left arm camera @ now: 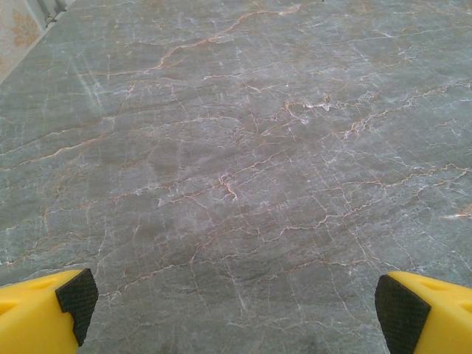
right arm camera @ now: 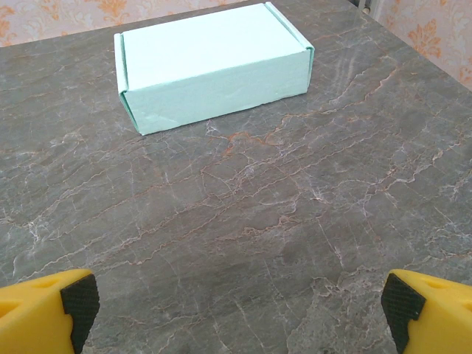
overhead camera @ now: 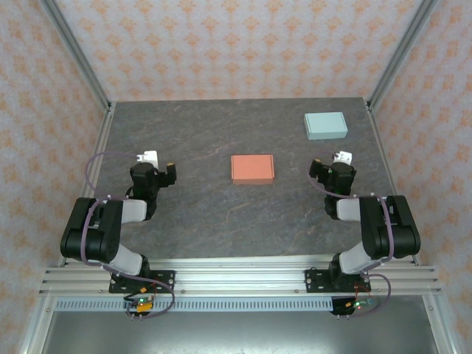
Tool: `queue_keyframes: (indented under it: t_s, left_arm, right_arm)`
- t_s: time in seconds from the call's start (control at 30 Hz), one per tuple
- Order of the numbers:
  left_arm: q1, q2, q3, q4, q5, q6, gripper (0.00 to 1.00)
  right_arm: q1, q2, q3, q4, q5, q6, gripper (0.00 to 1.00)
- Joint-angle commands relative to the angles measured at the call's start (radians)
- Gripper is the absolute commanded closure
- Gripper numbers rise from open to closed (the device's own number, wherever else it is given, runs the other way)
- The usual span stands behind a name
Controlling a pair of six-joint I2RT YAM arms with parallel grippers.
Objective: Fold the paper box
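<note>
Two paper boxes on the grey table [overhead camera: 206, 221], both closed up.

From above, left to right. Left claw [overhead camera: 158, 168] at 9 o'clock from the orange box [overhead camera: 252, 169], well apart from it, spread wide, holding nothing. Orange box flat in the middle of the table, touching nothing. Right claw [overhead camera: 328, 166] at 3 o'clock from it, spread wide too, holding nothing. Pale green box [overhead camera: 326, 125] at 1 o'clock from the middle, near the far right corner.

From the left wrist, up close: yellow fingers [left arm camera: 37, 317] with black pads, far apart at 7 and 5 o'clock. Thin orange and white cracks all over the stone between them. A bit of patterned wall [left arm camera: 18, 33] at 11 o'clock.

From the right wrist: fingers [right arm camera: 37, 313] far apart in the same way. Pale green box [right arm camera: 210, 66] at 12 o'clock, well ahead of the pads, turned a little. Lid flat, side flaps tucked in at both short ends.

Lots of bare table all around the orange box. Less room by the green box, close to the right edge. Patterned walls on three sides, metal posts [overhead camera: 391, 55] at the far corners, a metal rail [overhead camera: 236, 280] along the near edge.
</note>
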State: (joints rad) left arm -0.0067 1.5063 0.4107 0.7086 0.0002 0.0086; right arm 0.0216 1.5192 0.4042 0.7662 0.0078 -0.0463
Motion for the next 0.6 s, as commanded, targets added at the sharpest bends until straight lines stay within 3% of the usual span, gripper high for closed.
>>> queue_keyframes:
  t_s: [0.0, 0.57]
  left_arm:
    - [-0.010, -0.006, 0.017, 0.035, -0.012, 0.003, 0.00]
    - [-0.012, -0.006, 0.017, 0.034, -0.013, 0.002, 0.00]
  right_arm:
    - [0.004, 0.001, 0.019, -0.004, 0.021, -0.002, 0.01]
    - [0.000, 0.001, 0.018, -0.002, 0.017, 0.000, 0.01]
